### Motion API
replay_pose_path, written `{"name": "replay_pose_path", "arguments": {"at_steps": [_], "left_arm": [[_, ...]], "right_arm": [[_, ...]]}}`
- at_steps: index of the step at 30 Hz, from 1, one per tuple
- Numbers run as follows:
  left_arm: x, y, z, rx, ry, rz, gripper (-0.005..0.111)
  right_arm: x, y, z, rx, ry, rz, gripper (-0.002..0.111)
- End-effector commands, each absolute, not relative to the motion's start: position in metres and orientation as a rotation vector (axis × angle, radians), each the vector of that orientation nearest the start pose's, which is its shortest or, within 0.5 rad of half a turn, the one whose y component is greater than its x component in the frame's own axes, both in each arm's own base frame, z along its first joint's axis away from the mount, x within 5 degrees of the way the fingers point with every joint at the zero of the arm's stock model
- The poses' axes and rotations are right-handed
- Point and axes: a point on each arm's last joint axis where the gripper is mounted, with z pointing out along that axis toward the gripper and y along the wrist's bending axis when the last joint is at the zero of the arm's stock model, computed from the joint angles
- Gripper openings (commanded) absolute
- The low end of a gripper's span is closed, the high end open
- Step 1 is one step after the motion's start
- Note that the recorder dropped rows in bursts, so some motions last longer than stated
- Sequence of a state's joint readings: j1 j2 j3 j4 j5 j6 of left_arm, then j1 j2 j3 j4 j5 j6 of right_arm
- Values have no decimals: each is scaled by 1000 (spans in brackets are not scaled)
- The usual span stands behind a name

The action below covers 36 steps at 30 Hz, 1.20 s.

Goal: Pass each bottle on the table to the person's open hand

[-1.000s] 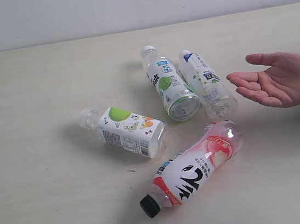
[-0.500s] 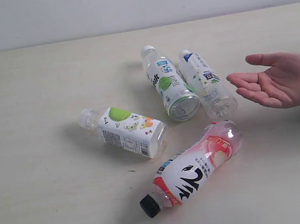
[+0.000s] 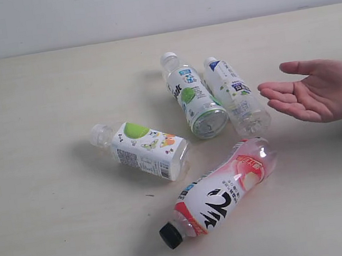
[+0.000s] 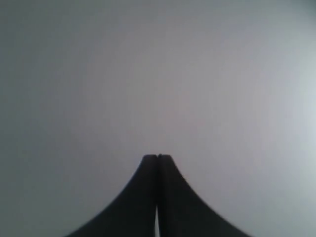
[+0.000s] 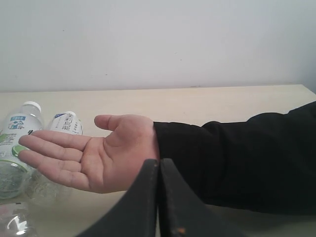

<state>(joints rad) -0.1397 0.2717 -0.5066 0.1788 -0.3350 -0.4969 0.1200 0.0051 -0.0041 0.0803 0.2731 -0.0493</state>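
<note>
Bottles, four in all, lie on their sides on the pale table [image 3: 56,212], each placed here relative to the person's open hand [image 3: 318,93], held palm up over the tabletop's edge. Nearest the onlooker, the pink-label bottle [image 3: 223,192] lies near the hand but apart from it, base end toward the hand and black cap pointing away. Farther back and well apart from the hand lies the apple-label bottle [image 3: 145,149], its clear cap turned away from the hand. Beyond, the first clear bottle [image 3: 235,94] lies near the fingertips of the hand, and the second clear bottle [image 3: 192,97] lies just beside it, on the side away from the hand. The right gripper [image 5: 159,161] points toward the heel of the hand from well short of it, jaws pressed together and holding nothing. The left gripper [image 4: 157,157], likewise closed and empty, faces a blank grey surface.
</note>
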Motion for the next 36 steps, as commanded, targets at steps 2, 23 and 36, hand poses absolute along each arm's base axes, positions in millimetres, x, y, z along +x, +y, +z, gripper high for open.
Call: {"name": "replay_pose_path", "arguments": {"at_steps": [2, 23, 36], "left_arm": [[127, -14, 390, -177, 1627, -313, 0], [224, -187, 320, 877, 2668, -310, 0], [194, -338, 273, 1451, 2535, -214, 26]], "right_arm": [[54, 8, 189, -94, 1750, 121, 0], [54, 8, 189, -94, 1750, 121, 0], [54, 8, 189, -94, 1750, 121, 0]]}}
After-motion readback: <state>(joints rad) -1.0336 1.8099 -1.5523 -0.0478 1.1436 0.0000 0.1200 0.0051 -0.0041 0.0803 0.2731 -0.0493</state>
